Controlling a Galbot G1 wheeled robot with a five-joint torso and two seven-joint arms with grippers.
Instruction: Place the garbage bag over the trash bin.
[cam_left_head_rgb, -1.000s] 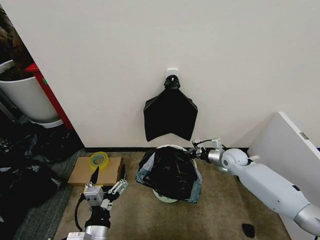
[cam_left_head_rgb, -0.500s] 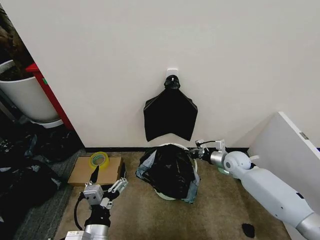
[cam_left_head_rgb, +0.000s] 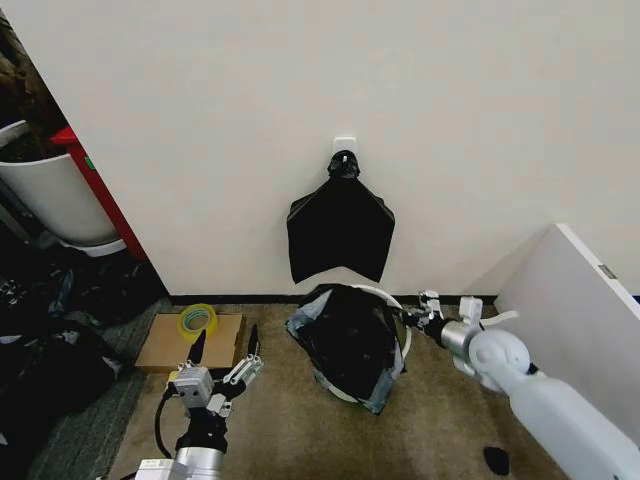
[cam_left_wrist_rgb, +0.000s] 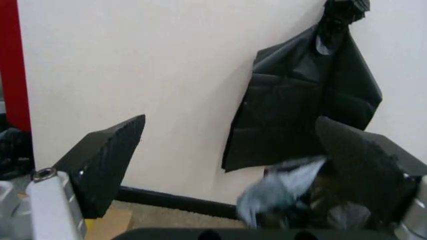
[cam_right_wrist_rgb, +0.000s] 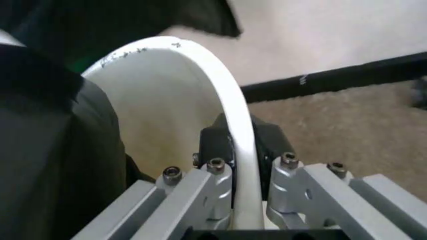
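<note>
Right pincer (cam_right_wrist_rgb: 241, 197) clamped on bin (cam_left_head_rgb: 396, 305) rim, bin tipped, bag (cam_left_head_rgb: 352, 338) draped over it. Left pincer (cam_left_head_rgb: 222, 362) spread apart, hovering well above carpet.

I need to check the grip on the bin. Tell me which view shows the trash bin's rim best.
The right wrist view: the trash bin rim runs between the right end effector fingers, close up. The head view shows its rim beside the garbage bag. The left wrist view shows crumpled bag plastic, no clear rim.
</note>
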